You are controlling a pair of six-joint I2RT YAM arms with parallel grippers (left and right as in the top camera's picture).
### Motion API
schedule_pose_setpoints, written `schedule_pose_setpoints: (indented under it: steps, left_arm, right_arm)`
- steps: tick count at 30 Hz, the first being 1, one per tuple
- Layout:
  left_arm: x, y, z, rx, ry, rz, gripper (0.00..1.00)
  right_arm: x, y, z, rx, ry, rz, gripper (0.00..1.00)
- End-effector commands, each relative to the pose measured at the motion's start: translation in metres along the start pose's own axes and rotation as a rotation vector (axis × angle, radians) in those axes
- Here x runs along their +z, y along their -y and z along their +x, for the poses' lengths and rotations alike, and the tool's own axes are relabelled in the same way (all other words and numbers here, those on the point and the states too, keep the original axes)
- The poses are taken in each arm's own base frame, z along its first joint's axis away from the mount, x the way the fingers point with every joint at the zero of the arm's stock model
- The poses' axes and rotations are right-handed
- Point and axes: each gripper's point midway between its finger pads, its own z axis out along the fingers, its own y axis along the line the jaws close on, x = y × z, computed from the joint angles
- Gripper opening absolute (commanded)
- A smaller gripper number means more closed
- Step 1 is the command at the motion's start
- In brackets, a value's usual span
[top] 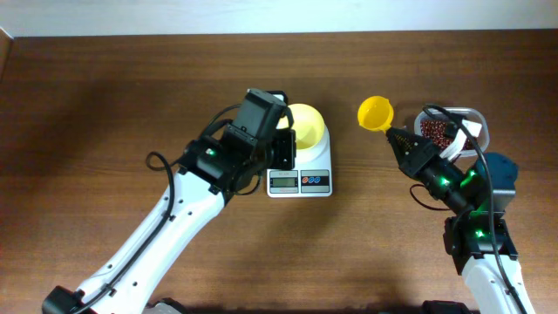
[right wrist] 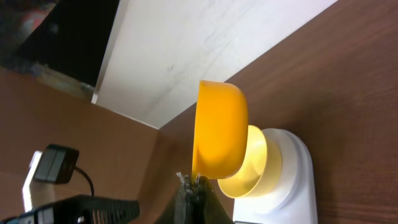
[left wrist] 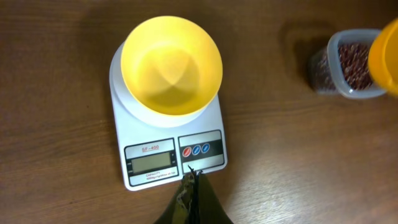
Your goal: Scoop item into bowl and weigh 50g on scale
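Note:
The pale yellow bowl (top: 307,125) stands empty on the white scale (top: 299,181); both also show in the left wrist view, bowl (left wrist: 171,65) and scale (left wrist: 168,158). My left gripper (left wrist: 191,175) is shut and empty, its tips well above the scale's front edge by the buttons. My right gripper (top: 395,136) is shut on the handle of a small yellow scoop (top: 376,113), held in the air between scale and container. The scoop looks empty. The right wrist view shows the scoop (right wrist: 219,127) with the bowl (right wrist: 252,165) behind it. The red-brown beans (top: 434,130) lie in a clear container.
The clear plastic container (top: 475,122) stands at the right, behind my right arm, and shows in the left wrist view (left wrist: 323,71). A part of the right arm looks blue. A wall and a black cable show in the right wrist view.

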Motion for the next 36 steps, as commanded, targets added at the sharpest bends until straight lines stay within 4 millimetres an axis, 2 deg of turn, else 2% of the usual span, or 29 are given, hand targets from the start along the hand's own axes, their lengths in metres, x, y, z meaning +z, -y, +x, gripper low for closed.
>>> schedule_pose_setpoints:
  steps: [1,5,7,9,13,16,19,24,27,31,36]
  left_arm:
    - [-0.003,0.009,-0.007,0.066,0.031,-0.010,0.00]
    - [-0.004,0.013,-0.013,0.066,0.055,0.002,0.00]
    - [-0.003,0.017,-0.003,0.067,0.011,0.035,0.00]
    - [0.002,0.017,0.006,0.160,-0.013,0.026,0.00]
    - [0.038,0.023,0.058,0.470,-0.157,0.019,0.00]
    - [0.065,0.010,0.069,0.514,-0.205,-0.088,0.00]
    - [0.094,0.000,0.087,0.518,-0.288,-0.116,0.00]
    - [0.125,-0.005,0.099,0.520,-0.327,-0.128,0.00]
    - [0.137,-0.003,0.097,0.519,-0.311,-0.121,0.00]
    - [0.147,0.001,0.093,0.518,-0.282,-0.110,0.00]
    - [0.153,-0.002,0.100,0.532,-0.305,-0.116,0.00]
  right_arm:
    - [-0.003,-0.002,-0.014,-0.015,0.059,0.019,0.04]
    - [-0.002,-0.001,-0.014,-0.014,0.058,0.020,0.04]
    - [-0.002,-0.001,-0.014,-0.014,0.061,0.022,0.04]
    - [-0.002,0.000,-0.015,-0.013,0.066,0.027,0.04]
    - [-0.002,0.000,-0.015,-0.013,0.066,0.027,0.04]
    - [-0.002,0.000,-0.015,-0.013,0.066,0.027,0.04]
    - [-0.001,0.002,-0.015,-0.009,0.062,0.031,0.04]
    - [0.001,0.007,-0.013,0.002,0.052,0.042,0.04]
    - [0.001,0.007,-0.013,0.002,0.053,0.043,0.04]
    - [0.001,0.007,-0.013,0.002,0.052,0.042,0.04]
    - [0.001,0.007,-0.013,0.002,0.052,0.042,0.04]
